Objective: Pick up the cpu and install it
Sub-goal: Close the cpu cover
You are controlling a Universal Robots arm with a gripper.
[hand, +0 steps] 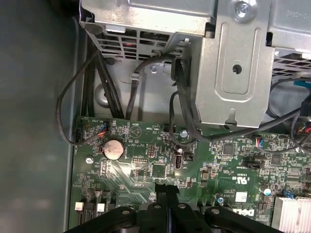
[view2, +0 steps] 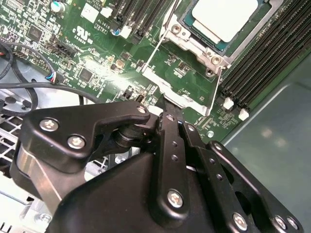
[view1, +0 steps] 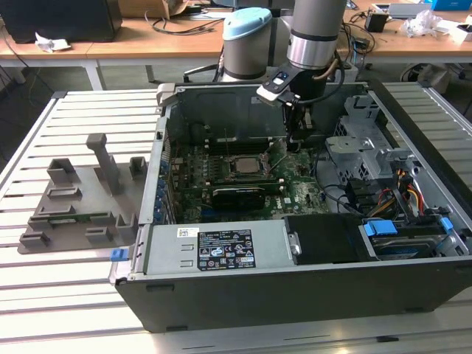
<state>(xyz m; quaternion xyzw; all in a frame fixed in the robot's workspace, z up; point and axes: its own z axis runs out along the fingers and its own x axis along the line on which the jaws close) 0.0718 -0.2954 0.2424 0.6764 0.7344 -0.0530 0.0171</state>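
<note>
Over the motherboard (view2: 97,48), just off a corner of the socket frame (view2: 194,46), the jaws hang pressed together, gripping nothing, while the cpu (view2: 224,18) lies flat inside that frame, within the open computer case (view1: 295,295) on the slatted tabletop (view1: 59,295).

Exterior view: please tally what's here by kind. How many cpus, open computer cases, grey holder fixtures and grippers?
cpu, lying in the motherboard socket: 1
computer case, open: 1
grey holder fixture, beside the case: 1
gripper, over the motherboard: 1
Total: 4
</note>
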